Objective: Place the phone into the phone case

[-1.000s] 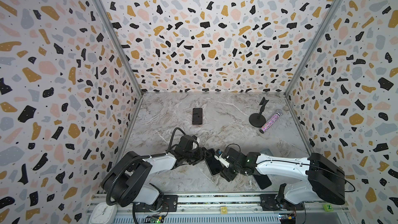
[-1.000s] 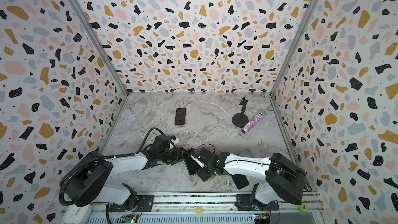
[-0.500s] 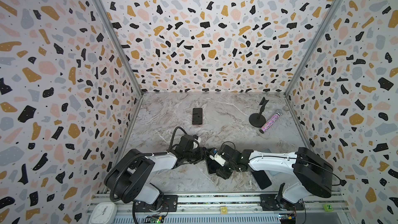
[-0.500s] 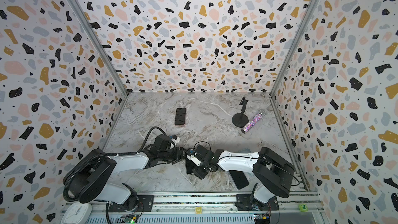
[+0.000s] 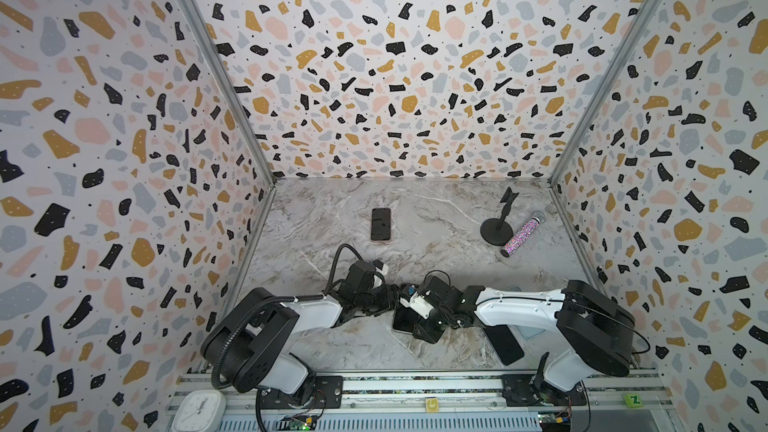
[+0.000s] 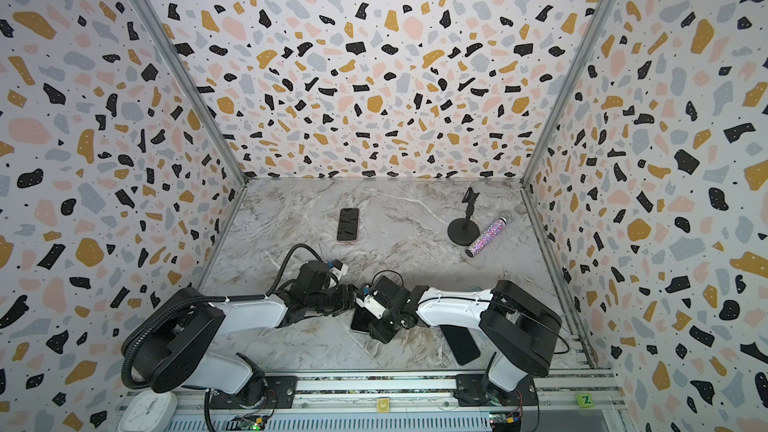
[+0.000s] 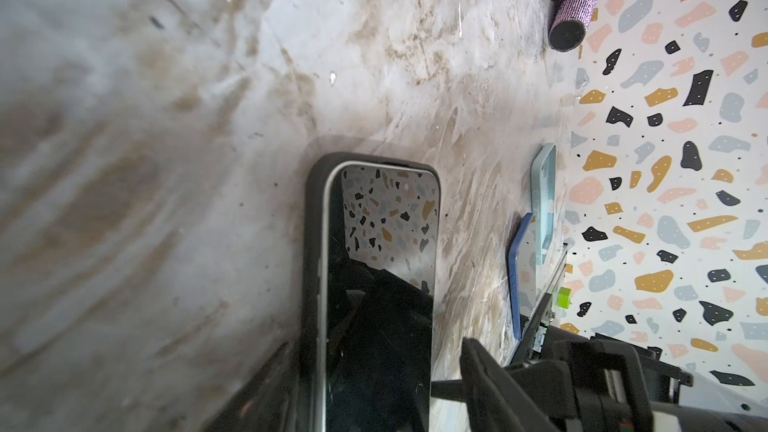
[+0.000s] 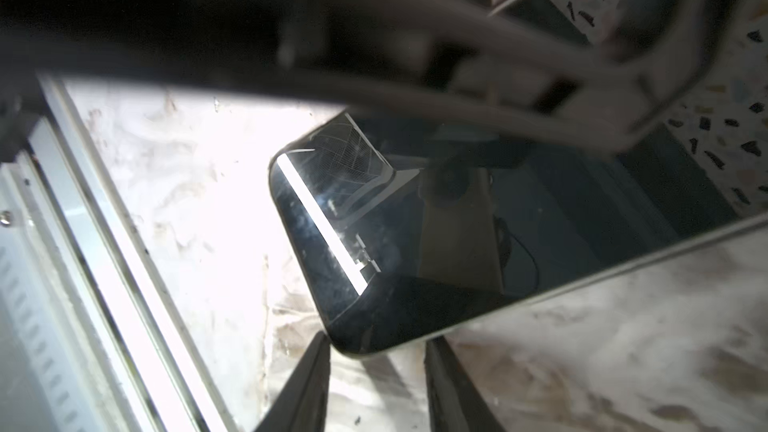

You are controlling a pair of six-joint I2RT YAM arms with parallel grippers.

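The phone [image 7: 382, 284] is laid screen up on the marble table [image 5: 436, 243], in the near middle of the scene, where the two arms are met above it in both top views. It is set into the black phone case [image 7: 312, 243], whose rim is seen around the phone's end and along one long side; whether it is pressed fully in cannot be told. The left gripper [image 5: 392, 300] is reached in from the left and is held widely open across the width of the phone. One finger [image 7: 270, 388] is placed against the outside of the case, while the other finger [image 7: 486, 371] is kept apart from the phone's opposite edge, so nothing is grasped by it. The right gripper [image 8: 376, 344] is brought in from the right to a corner at the phone's near end. Its fingers are seen partly apart with the rounded corner between them, both tips just at the phone's edges; if the corner is really pinched cannot be told. A second phone [image 5: 381, 224] is laid far in the middle, well apart. At the far right a black stand [image 5: 496, 231] is placed, with a glitter microphone [image 5: 520, 234] just beside its base. A dark flat slab [image 5: 505, 344] is laid under the right arm, and one light-blue case is seen beside it.
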